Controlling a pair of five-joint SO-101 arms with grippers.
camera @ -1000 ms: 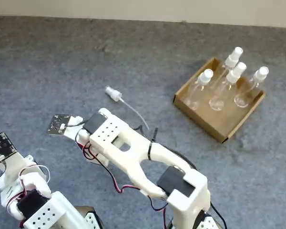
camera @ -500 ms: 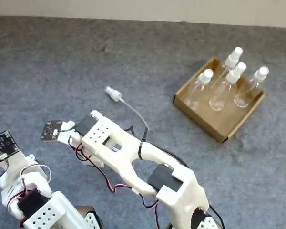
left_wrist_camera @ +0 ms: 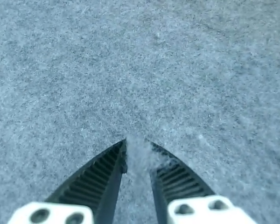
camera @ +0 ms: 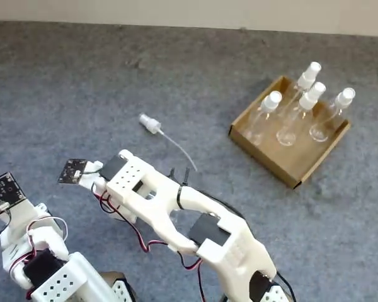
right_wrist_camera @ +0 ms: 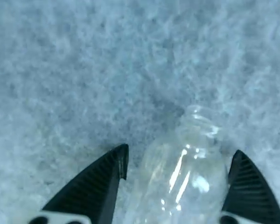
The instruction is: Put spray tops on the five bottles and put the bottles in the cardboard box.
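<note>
A clear bottle point(right_wrist_camera: 182, 172) with no top lies on the grey carpet between the fingers of my right gripper point(right_wrist_camera: 181, 154), which is open and straddles it near the neck. In the high view the right arm point(camera: 145, 189) stretches across the front middle and covers that spot. A loose spray top point(camera: 150, 123) with a long thin tube lies on the carpet just beyond the arm. The cardboard box point(camera: 299, 160) at the right holds several capped bottles point(camera: 264, 113). My left gripper point(left_wrist_camera: 137, 143) hangs over bare carpet, all but shut with nothing in it.
The left arm point(camera: 25, 245) sits at the front left corner. Grey carpet point(camera: 82, 75) runs wide and bare across the back and left. The box stands well apart from both arms, with open carpet between it and the spray top.
The right arm has swung left and toward the front, and its elbow has dropped lower. The left arm, the spray top and the box have stayed put.
</note>
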